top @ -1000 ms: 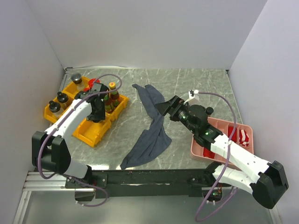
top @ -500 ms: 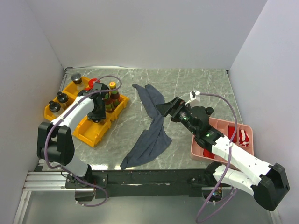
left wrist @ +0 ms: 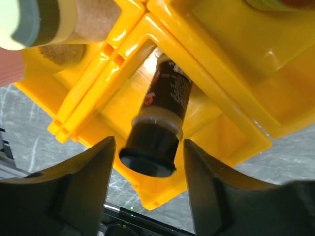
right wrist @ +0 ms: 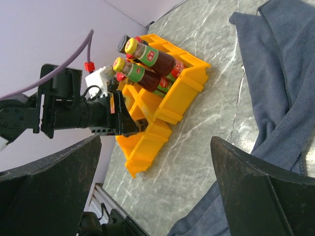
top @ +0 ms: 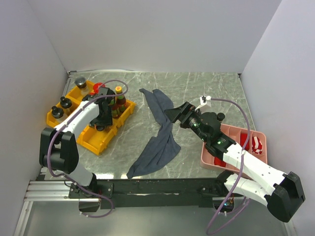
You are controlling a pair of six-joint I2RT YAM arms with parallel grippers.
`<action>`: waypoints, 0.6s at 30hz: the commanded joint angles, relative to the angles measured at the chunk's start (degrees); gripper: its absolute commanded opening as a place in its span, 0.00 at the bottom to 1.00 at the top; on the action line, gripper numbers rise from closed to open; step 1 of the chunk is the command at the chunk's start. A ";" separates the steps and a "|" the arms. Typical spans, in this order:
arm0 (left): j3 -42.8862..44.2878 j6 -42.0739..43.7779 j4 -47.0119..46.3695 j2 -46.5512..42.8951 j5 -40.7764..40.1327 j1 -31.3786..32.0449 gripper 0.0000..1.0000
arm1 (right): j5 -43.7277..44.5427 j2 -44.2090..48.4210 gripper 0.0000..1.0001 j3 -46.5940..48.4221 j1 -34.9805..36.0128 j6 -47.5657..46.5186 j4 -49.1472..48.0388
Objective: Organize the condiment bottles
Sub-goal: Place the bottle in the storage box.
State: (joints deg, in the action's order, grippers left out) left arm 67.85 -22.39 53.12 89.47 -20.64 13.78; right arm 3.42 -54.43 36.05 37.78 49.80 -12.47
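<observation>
The condiment bottles stand in yellow bins point(top: 101, 140) at the left. A small dark bottle with a black cap point(left wrist: 162, 105) stands in a bin compartment point(left wrist: 211, 128). My left gripper point(left wrist: 147, 147) is open around its cap, with a gap on each side; it also shows in the top view point(top: 102, 119). Two slim yellow-capped sauce bottles point(right wrist: 147, 56) stand in the bin's far end point(top: 118, 101). A red-lidded jar point(top: 98, 87), a silver-capped shaker point(top: 80, 82) and two black-capped bottles point(top: 61, 107) stand further left. My right gripper point(top: 177, 114) is open and empty above the cloth.
A grey-blue cloth point(top: 160, 137) lies crumpled across the table's middle point(right wrist: 275, 73). A pink tray point(top: 231, 132) with red packets point(top: 256, 143) sits at the right under my right arm. A shaker with tan contents point(left wrist: 54, 19) stands close to the left gripper. White walls enclose the table.
My left arm's base and elbow have swung, while its gripper stays at the yellow bin around the black-capped bottle. The right arm has hardly moved.
</observation>
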 commanded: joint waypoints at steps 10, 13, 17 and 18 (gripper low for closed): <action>3.07 -1.77 0.31 -2.55 -3.43 -0.07 0.64 | 0.27 0.73 1.00 -0.54 0.10 -0.76 -2.38; 2.90 -6.07 1.10 -4.12 -7.73 -0.94 0.62 | -0.34 0.47 1.00 -0.55 0.01 -0.67 -2.91; 0.53 -10.74 -1.69 -9.12 -8.54 -4.72 0.62 | -0.87 0.29 1.00 -0.46 0.10 -0.93 -2.82; -0.87 -10.74 -2.49 -10.10 -6.01 -5.60 0.61 | -0.78 0.47 1.00 -0.46 0.01 -1.02 -2.65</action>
State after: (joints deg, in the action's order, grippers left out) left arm 68.58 -28.47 53.01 85.67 -25.85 11.68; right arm 2.94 -54.46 35.97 37.78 49.80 -12.82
